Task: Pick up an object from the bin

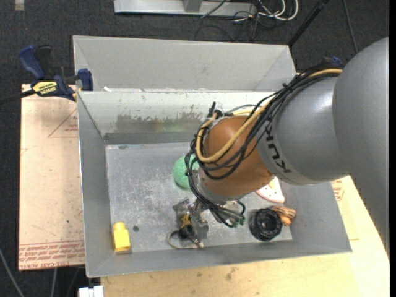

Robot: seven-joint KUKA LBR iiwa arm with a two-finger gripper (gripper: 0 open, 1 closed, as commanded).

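The robot's gripper is lowered to the floor of the grey metal bin, at the frame's lower centre, beside a small dark item too small to identify. Whether the gripper is open or closed cannot be told. A yellow plastic block lies lower left, a black ring-shaped object to the right and a green rounded object above.

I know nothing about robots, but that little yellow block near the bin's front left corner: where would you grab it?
Probably from straight above, pinching the yellow block across its two long sides at mid-length. It lies alone on the bin floor, and its narrow width looks easiest to span. Its near end sits close to the front wall, so gripping it end to end seems awkward.
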